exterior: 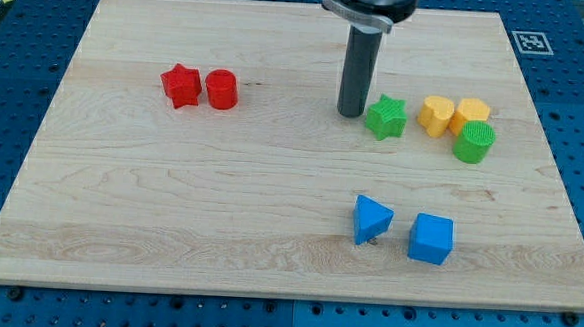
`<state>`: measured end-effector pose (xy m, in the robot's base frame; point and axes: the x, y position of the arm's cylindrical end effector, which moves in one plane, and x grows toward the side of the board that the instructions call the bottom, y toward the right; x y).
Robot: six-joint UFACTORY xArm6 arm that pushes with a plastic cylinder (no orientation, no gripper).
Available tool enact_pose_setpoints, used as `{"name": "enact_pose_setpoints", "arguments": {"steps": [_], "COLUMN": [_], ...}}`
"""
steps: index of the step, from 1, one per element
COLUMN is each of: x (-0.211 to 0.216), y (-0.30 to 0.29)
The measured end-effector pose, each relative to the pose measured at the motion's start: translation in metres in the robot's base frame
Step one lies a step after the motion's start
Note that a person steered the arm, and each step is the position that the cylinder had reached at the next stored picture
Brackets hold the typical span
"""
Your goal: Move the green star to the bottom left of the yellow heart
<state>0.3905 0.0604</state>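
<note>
The green star [386, 117] lies on the wooden board at the view's right of centre. The yellow heart [435, 115] sits just to its right, with a small gap between them. My tip [352, 114] stands on the board right beside the star's left side, close to touching it. The dark rod rises from the tip to the view's top.
A yellow hexagon [471, 114] touches the heart's right side, and a green cylinder [474, 142] sits just below it. A red star [181, 85] and red cylinder [222, 89] lie at the left. A blue triangle [371, 219] and blue cube [431, 238] lie lower right.
</note>
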Motion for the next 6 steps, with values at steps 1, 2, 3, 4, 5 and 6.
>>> {"name": "enact_pose_setpoints", "arguments": {"steps": [1,2,3,4,5,6], "x": [-0.004,0.012,0.022,0.026,0.032,0.038], "y": [0.004,0.01,0.012,0.028,0.05,0.059]}}
